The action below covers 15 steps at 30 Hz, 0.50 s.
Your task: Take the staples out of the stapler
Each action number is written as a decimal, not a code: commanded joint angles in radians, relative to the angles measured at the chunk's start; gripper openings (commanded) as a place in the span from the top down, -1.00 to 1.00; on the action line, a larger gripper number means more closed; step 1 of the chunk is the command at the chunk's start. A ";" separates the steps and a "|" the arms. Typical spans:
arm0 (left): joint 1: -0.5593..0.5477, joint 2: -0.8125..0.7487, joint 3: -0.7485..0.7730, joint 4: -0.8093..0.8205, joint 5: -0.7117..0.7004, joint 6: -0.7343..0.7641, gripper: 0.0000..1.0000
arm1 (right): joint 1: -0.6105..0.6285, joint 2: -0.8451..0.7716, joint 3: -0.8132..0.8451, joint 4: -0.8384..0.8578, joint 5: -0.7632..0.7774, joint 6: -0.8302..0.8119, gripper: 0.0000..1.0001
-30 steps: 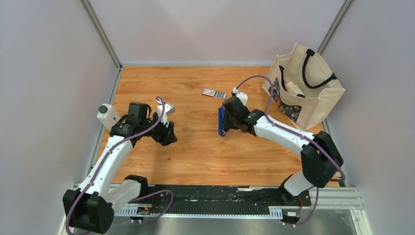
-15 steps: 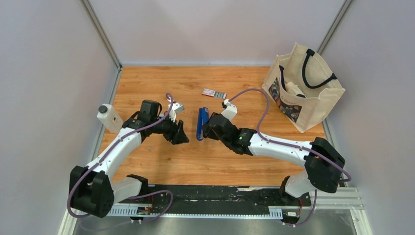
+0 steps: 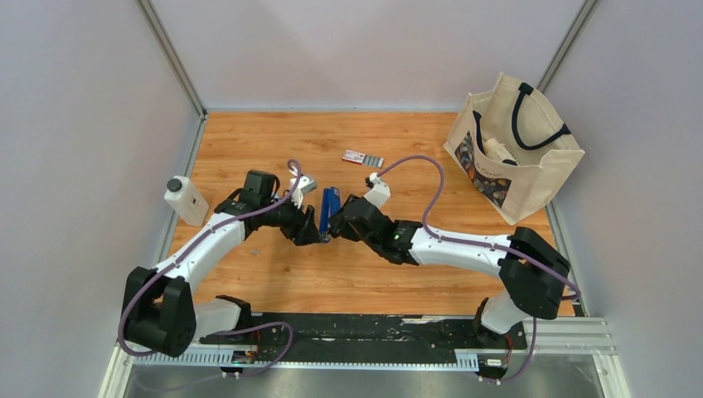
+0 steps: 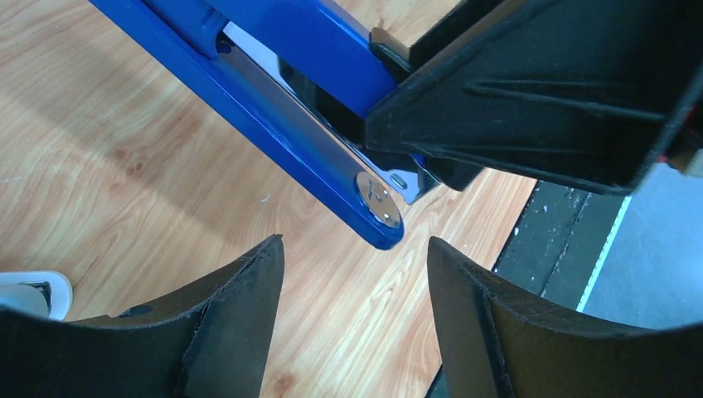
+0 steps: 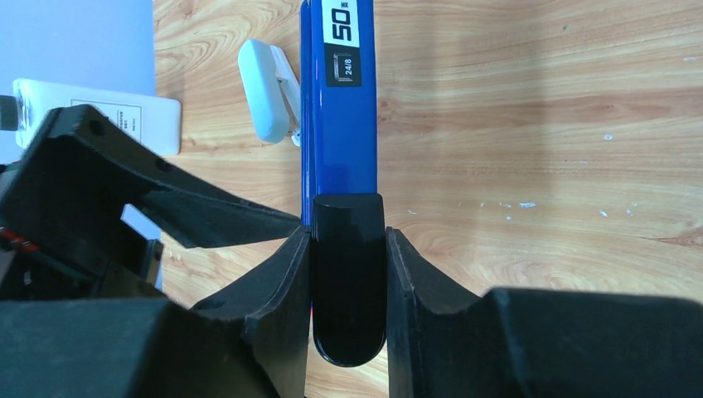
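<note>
Wooden table [image 3: 249, 141] across the middle of the top view. Cream tote bag [image 3: 518, 157] with dark handles, upright at the right edge of the table.

Right arm [image 3: 464, 245] stretched from lower right toward the centre; left arm [image 3: 199, 249] bent in from lower left. Wrists almost meeting at the centre of the frame.

Right gripper [image 5: 348, 249] clenched on the stapler [image 3: 329, 207], both fingers pressed against its black end. Blue body pointing toward the top of the right wrist view, with a "50" label near the far end. Held off the table, shadow on the wood below.

Left gripper [image 4: 356, 249] released, fingers spread wide, just below the stapler's riveted blue tip in the left wrist view and not touching it. Chrome strip showing between the two blue bars.

White bottle [image 3: 186, 201] at the left edge of the table.

Staples [image 3: 374, 161] flat on the wood at upper centre, just right of the pink-and-white box [image 3: 354, 156], apart from the stapler.
</note>
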 commanded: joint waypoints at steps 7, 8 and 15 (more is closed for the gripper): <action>-0.004 0.084 0.025 0.005 0.066 0.086 -0.43 | 0.015 0.003 0.087 0.155 -0.002 0.013 1.00; -0.004 0.082 0.022 0.014 0.063 0.087 -0.42 | 0.017 0.008 0.095 0.155 -0.011 0.013 1.00; -0.004 0.084 0.040 0.032 0.021 0.116 -0.22 | 0.035 0.041 0.105 0.161 -0.042 0.005 1.00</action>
